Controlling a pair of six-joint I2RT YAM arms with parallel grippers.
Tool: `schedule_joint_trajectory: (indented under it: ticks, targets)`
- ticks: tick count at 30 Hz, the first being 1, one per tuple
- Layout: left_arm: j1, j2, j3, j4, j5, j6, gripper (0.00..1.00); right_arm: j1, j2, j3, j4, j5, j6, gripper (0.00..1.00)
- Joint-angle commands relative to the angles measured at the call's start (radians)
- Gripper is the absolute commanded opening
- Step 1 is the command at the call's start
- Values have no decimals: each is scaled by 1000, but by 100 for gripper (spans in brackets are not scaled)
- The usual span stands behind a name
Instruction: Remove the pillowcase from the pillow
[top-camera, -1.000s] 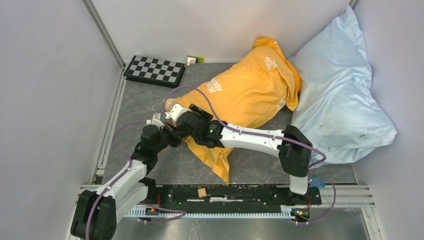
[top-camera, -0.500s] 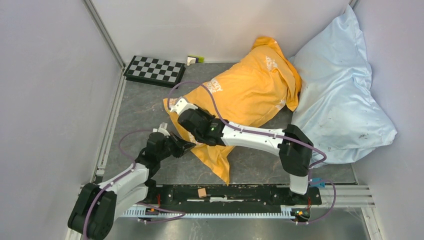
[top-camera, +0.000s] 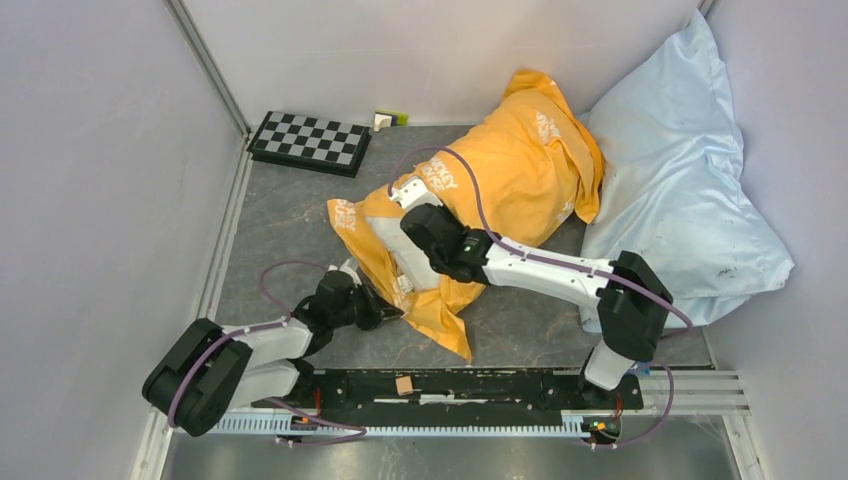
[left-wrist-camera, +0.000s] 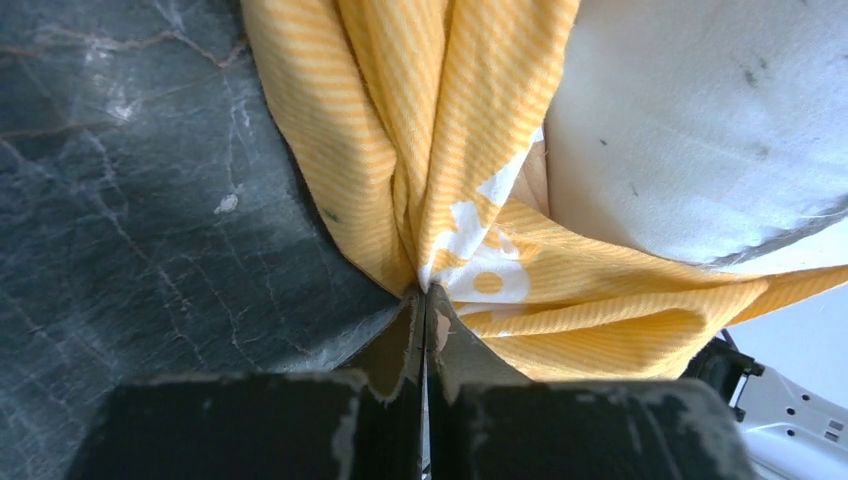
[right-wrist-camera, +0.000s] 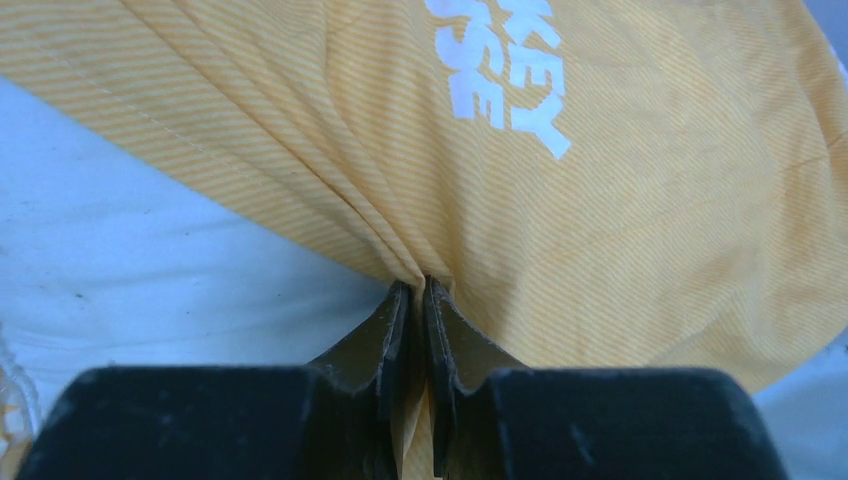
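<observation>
White block letters ending "KEY" over "SE" show on the thin, finely striped orange fabric pillowcase (right-wrist-camera: 620, 200). It lies crumpled from the centre of the dark grey marbled tabletop (top-camera: 290, 220) toward 1 o'clock. One plump white stuffed pillow (left-wrist-camera: 700, 120), dark-specked, shows bare at the 7 o'clock opening. The left end effector (left-wrist-camera: 422, 300) pinches the pillowcase hem, and the right end effector (right-wrist-camera: 420, 290) pinches a gathered fold. One shiny pale blue satin pillow (top-camera: 680, 180) lies at 3 o'clock.

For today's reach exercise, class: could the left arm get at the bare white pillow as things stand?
Probably yes, but not at once: the left gripper is shut on the pillowcase and would have to let go first. The bare pillow lies just beyond that fold, nothing else between.
</observation>
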Motion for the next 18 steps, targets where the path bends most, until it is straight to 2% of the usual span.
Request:
schedule_joint_trajectory:
  ticks: [1, 2, 4, 5, 7, 9, 11, 15, 18]
  targets:
    - [-6, -35, 35, -94, -7, 99, 2, -35, -93, -73, 4, -57, 13, 15]
    - [-5, -65, 67, -155, 6, 122, 3, -35, -110, -88, 19, -78, 14, 15]
    - [-5, -130, 136, -292, 15, 174, 13, -39, -134, -105, 39, -100, 13, 15]
    - [-5, -175, 170, -366, 6, 207, 23, -41, -144, -111, 47, -107, 12, 15]
    - [-6, -258, 243, -509, -46, 250, 49, -43, -158, -118, 55, -126, 11, 15]
    - [-5, -344, 282, -584, -103, 271, 74, -43, -168, -120, 58, -142, 10, 15]
    - [-5, -417, 287, -582, -146, 258, 90, -44, -178, -126, 68, -154, 10, 15]
    - [-4, -482, 278, -496, -194, 218, 99, -44, -195, -139, 87, -184, 10, 15]
    - [-4, -449, 308, -465, -278, 213, 100, -44, -201, -145, 96, -212, 10, 16]
